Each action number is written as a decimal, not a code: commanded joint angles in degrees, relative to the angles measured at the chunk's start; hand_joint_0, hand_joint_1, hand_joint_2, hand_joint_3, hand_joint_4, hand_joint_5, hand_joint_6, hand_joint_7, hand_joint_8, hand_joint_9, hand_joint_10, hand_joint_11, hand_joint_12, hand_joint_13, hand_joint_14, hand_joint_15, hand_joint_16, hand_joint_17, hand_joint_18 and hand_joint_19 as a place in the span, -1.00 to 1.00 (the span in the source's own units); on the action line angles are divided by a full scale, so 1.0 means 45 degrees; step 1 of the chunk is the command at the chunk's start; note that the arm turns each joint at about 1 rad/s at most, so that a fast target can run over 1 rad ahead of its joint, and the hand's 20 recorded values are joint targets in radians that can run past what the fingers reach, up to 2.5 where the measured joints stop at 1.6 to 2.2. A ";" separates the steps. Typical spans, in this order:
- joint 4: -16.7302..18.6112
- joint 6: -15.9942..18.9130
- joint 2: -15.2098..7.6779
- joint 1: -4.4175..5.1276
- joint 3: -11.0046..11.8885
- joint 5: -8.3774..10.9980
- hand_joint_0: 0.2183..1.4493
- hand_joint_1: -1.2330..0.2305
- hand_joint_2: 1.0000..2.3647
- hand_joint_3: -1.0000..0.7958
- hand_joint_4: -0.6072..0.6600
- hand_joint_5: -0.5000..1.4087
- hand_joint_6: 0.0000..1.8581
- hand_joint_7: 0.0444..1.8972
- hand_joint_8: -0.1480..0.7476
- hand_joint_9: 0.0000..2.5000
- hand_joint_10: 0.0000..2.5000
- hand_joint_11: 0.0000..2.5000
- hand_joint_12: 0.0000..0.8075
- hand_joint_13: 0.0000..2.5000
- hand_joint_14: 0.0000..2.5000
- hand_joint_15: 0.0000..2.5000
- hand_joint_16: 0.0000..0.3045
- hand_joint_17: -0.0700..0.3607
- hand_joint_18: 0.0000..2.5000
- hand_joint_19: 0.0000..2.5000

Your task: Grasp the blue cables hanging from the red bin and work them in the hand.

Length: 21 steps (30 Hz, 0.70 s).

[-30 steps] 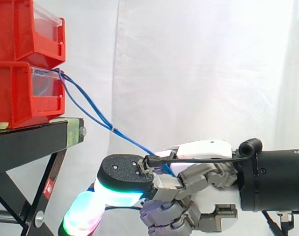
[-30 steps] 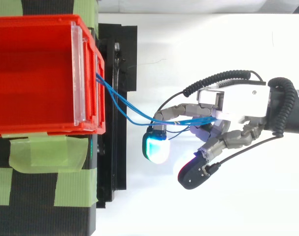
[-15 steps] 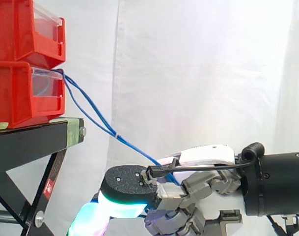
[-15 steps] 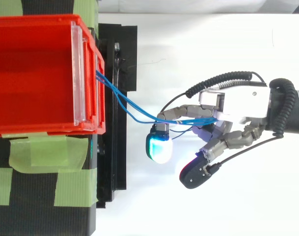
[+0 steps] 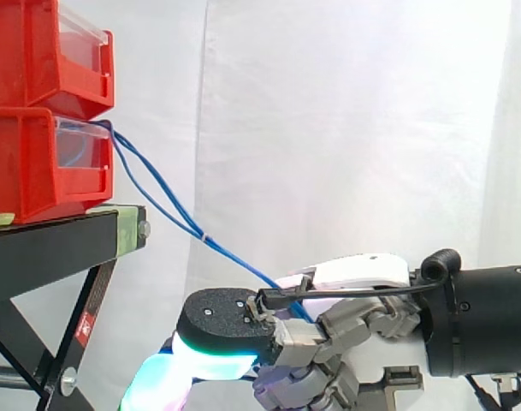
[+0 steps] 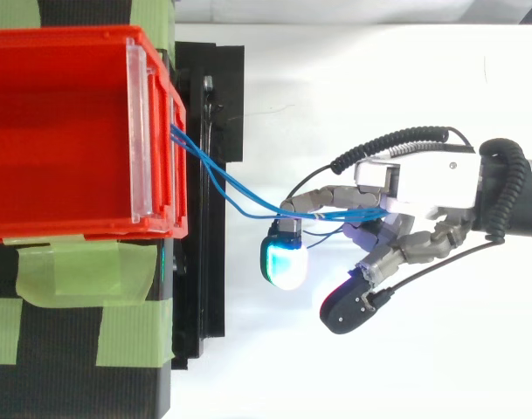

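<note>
Step in hand: cables gripped, working phase. The blue cables (image 5: 200,235) leave the front lip of the lower red bin (image 5: 29,171), pass off the front edge of the black stand (image 5: 55,248) and slope down, fairly taut, into the hand (image 6: 423,188). The hand sits below and clear of the stand's front edge, w/ fingers (image 6: 322,199) curled round the strands near the palm. 1 glowing pad points toward the stand.

Next, prob.: roll or slide the strands btw. fingers w/o more pull. Lines look near straight, so extra tension could drag them out of the bin.
</note>
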 commanded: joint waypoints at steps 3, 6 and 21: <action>-0.0011 -0.0078 0.0017 0.0042 -0.0017 -0.0150 -0.04 -0.12 -0.99 -0.82 0.16 -0.40 -0.60 0.26 0.63 0.36 1.00 1.00 0.75 0.68 1.00 0.72 0.38 0.06 1.00 -0.39; -0.0011 -0.0098 0.0192 0.0023 0.0003 -0.0072 -0.04 -0.12 -0.99 -0.82 0.16 -0.40 -0.60 0.27 0.63 0.36 1.00 1.00 0.75 0.68 1.00 0.72 0.38 0.06 1.00 -0.39; -0.0948 -0.0137 0.0817 -0.0056 -0.0017 -0.0033 -0.04 -0.12 -0.99 -0.83 0.16 -0.40 -0.59 0.26 0.63 0.36 1.00 1.00 0.75 0.68 1.00 0.72 0.38 0.06 1.00 -0.39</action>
